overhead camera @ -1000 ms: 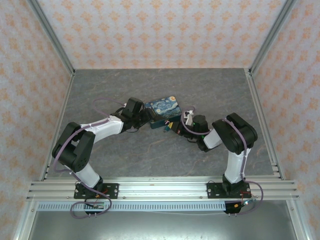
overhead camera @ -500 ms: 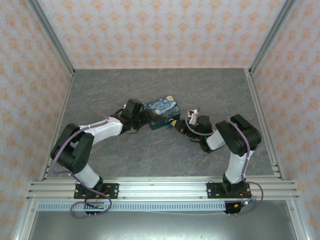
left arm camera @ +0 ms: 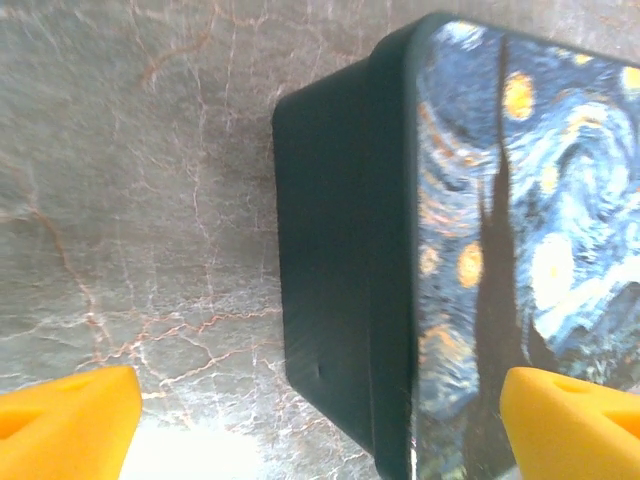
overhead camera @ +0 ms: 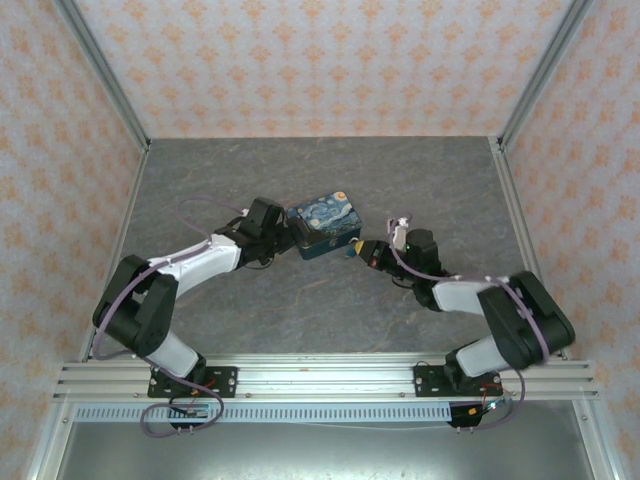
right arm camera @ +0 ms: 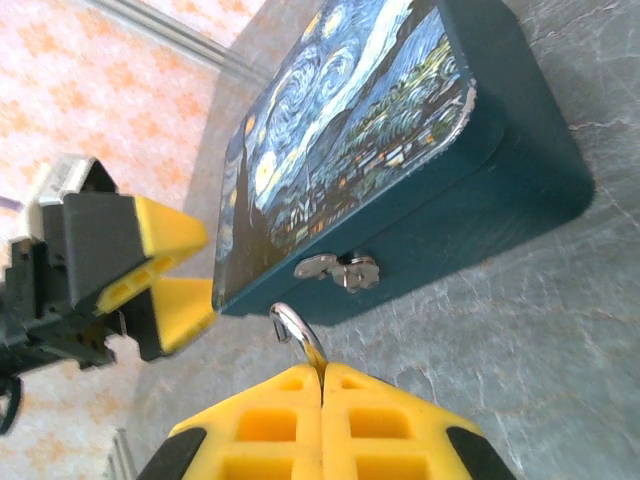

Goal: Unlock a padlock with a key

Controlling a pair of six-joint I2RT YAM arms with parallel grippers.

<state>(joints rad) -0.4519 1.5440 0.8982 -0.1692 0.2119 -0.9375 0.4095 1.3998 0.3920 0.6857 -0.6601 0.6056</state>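
**Top view:** we see the right hand (overhead camera: pixel 360 250) drawn back from the tin (overhead camera: pixel 322 222) since a second ago. The left hand (overhead camera: pixel 287 233) stays at the tin's end.

**Left wrist:** its fingers are spread wide about the tin's corner.

**Right wrist:** the fingers are pinched on the padlock (right arm camera: pixel 297 330), its shackle clear of the latch (right arm camera: pixel 340 270). We judge the padlock removed.

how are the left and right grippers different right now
The left gripper has its fingers spread wide; the right gripper has its fingers pressed together. The left gripper holds nothing, straddling an end of the tin; the right gripper pinches the padlock, whose silvery shackle pokes out. The left sits at the tin's left end, the right faces its latch. Both have yellow fingers.
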